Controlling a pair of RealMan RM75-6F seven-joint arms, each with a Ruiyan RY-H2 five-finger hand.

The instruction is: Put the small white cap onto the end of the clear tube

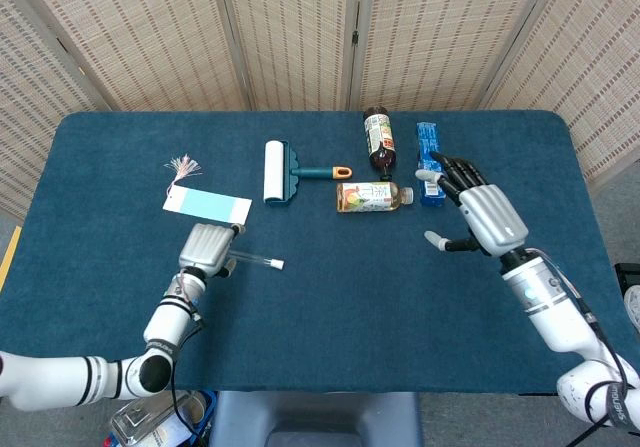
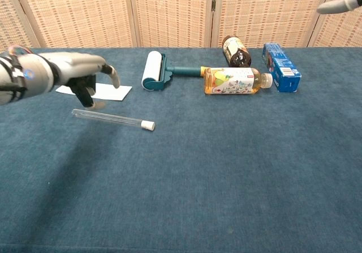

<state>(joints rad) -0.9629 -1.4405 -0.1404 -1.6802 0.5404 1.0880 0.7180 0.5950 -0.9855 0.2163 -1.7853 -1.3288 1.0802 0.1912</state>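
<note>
The clear tube (image 1: pixel 252 259) (image 2: pixel 107 118) lies flat on the blue table, left of centre. The small white cap (image 1: pixel 277 264) (image 2: pixel 148 125) sits on its right end. My left hand (image 1: pixel 207 247) (image 2: pixel 73 72) hovers over the tube's left end with its fingers hanging down and apart, holding nothing; in the chest view there is a gap between the fingers and the tube. My right hand (image 1: pixel 480 212) is raised over the right side of the table, fingers spread and empty. The chest view shows only one of its fingertips (image 2: pixel 339 5), at the top right.
Along the back stand a white lint roller with a teal handle (image 1: pixel 275 172) (image 2: pixel 151 70), a lying juice bottle (image 1: pixel 372 196) (image 2: pixel 235 81), a dark bottle (image 1: pixel 378 137) (image 2: pixel 236 50) and a blue box (image 1: pixel 428 162) (image 2: pixel 281 67). A pale blue card (image 1: pixel 207 205) (image 2: pixel 110 91) lies behind the tube.
</note>
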